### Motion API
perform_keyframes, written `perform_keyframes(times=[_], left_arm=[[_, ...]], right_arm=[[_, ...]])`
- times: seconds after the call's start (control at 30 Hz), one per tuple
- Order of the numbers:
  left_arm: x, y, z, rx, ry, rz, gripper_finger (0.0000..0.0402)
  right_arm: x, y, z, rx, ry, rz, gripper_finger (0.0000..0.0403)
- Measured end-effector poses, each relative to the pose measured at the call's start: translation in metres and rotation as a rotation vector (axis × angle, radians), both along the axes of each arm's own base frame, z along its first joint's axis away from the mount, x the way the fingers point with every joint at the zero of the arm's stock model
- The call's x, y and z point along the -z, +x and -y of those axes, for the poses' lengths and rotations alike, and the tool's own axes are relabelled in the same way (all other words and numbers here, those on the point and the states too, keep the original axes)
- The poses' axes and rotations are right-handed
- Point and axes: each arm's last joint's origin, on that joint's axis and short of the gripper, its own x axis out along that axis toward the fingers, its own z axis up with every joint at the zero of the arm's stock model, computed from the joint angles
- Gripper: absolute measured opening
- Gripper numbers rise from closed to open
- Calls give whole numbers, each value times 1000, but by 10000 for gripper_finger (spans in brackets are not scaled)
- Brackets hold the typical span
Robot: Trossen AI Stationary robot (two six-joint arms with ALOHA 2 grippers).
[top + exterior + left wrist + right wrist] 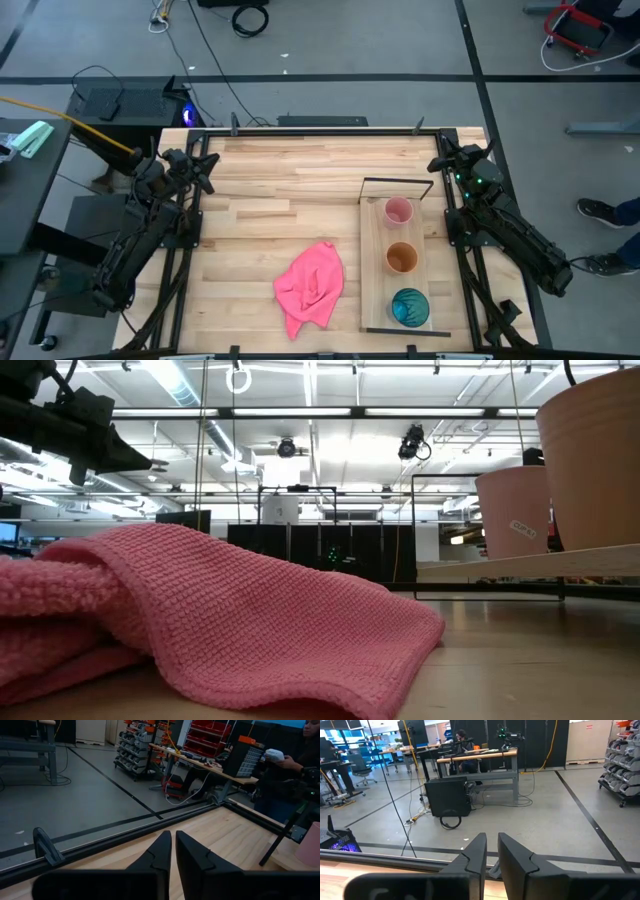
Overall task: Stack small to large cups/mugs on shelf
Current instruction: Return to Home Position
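Three cups stand upright in a row on the light-wood shelf board (375,265) at the table's right. The pink cup (398,211) is farthest, the orange-brown cup (401,258) is in the middle, and the teal-blue cup (409,307) is nearest. The thin black wire frame (397,181) stands at the board's far end. My left gripper (207,168) is shut and empty over the table's far left corner. My right gripper (438,160) is slightly open and empty over the far right corner. The low view shows the pink cup (515,510) and the orange-brown cup (595,450) on the board (520,565).
A crumpled pink cloth (311,285) lies on the tabletop just left of the board and fills the low view's foreground (200,610). Bare tabletop (270,190) lies between the arms. A person (290,765) stands beyond the table's edge.
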Motion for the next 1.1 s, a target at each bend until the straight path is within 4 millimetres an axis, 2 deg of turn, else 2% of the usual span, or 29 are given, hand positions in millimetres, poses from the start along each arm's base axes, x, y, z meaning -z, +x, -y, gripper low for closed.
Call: perform_keyframes(times=[1.1], left_arm=[[0, 0, 0, 0, 1, -1, 36]], right_arm=[[0, 0, 0, 0, 0, 0, 55]])
